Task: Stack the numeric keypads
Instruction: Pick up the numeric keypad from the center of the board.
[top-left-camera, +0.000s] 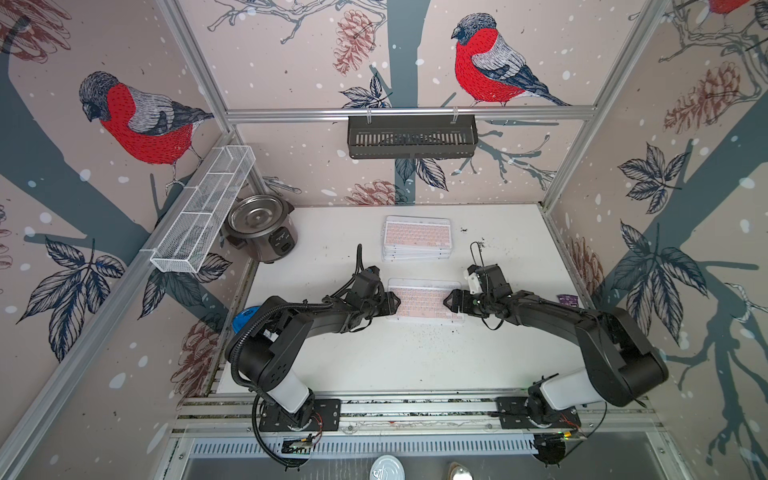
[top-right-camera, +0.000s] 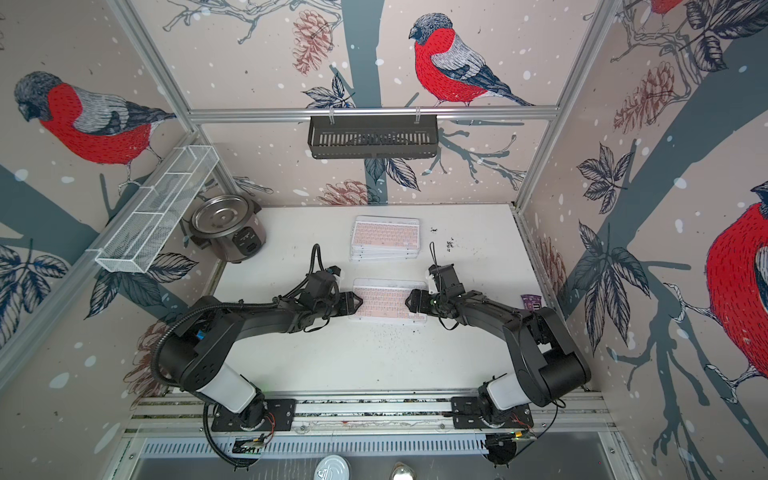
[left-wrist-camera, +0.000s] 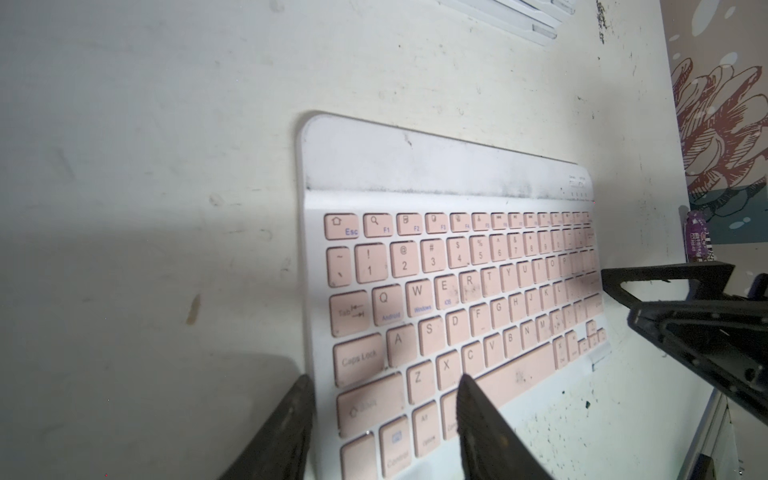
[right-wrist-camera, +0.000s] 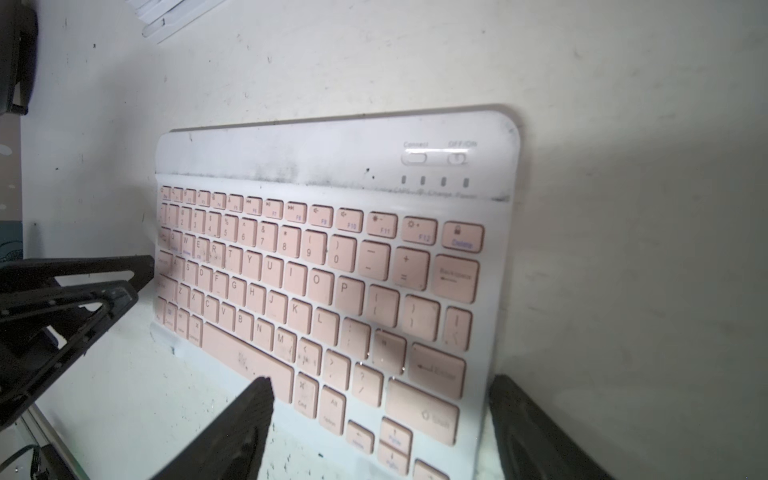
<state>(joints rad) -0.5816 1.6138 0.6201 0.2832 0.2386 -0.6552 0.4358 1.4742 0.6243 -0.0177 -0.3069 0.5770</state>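
Note:
One pink-keyed keyboard (top-left-camera: 424, 301) (top-right-camera: 388, 301) lies flat at mid-table between my two grippers. My left gripper (top-left-camera: 397, 302) (left-wrist-camera: 382, 386) is part open around its left end, one finger under the edge and one on the keys. My right gripper (top-left-camera: 448, 303) (right-wrist-camera: 378, 386) stands open around the right end, its fingers wide apart above and below the frame. Behind it sits a stack of several more keyboards (top-left-camera: 417, 237) (top-right-camera: 385, 237), slightly fanned, with a pink one on top. Each wrist view shows the opposite gripper across the keyboard.
A rice cooker (top-left-camera: 259, 226) stands at the back left under a white wire basket (top-left-camera: 203, 208). A black basket (top-left-camera: 411, 137) hangs on the back wall. A purple packet (top-left-camera: 567, 300) lies by the right wall. Dark crumbs (top-left-camera: 432, 332) speckle the table.

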